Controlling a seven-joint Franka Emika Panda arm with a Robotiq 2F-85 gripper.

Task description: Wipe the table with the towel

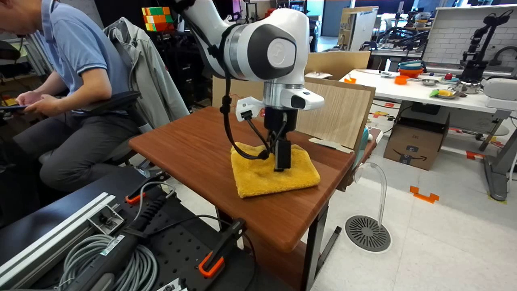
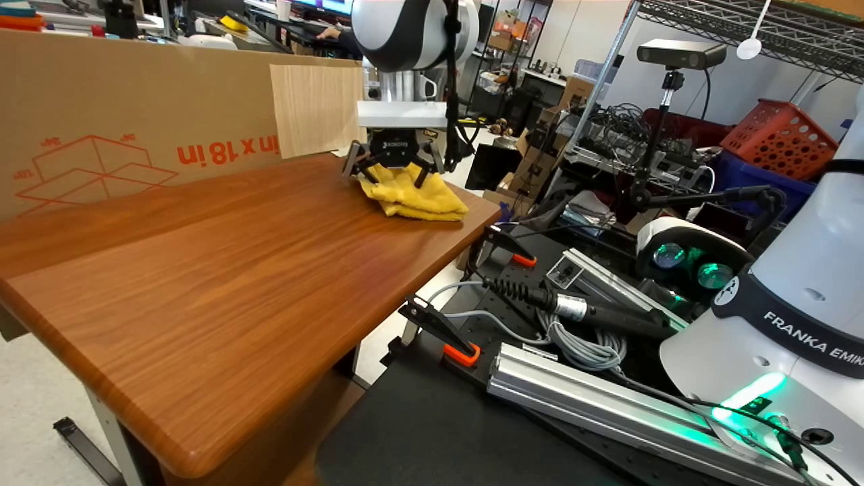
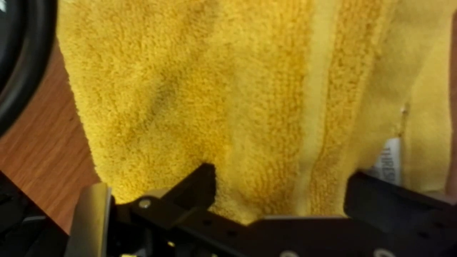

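Note:
The table [image 1: 190, 141] has a reddish-brown wood-grain top and also shows in an exterior view [image 2: 223, 270]. The mustard-yellow folded towel [image 1: 262, 182] lies on it near one end, and shows again in an exterior view [image 2: 428, 202]. In the wrist view the towel [image 3: 214, 71] fills most of the picture, with a white label by the right finger. My gripper [image 3: 280, 175] points down onto the towel, its fingers wide apart. Towel cloth shows between the fingers, slightly raised in an exterior view [image 2: 395, 181]. How deep the fingertips press into the cloth is hidden.
A plywood-faced panel [image 1: 335, 113] and a cardboard wall [image 2: 135, 108] stand along one side of the table. A black base plate with orange-tipped clamps [image 1: 212, 262] and coiled cable adjoins the opposite side. A seated person [image 1: 80, 60] is beyond one end.

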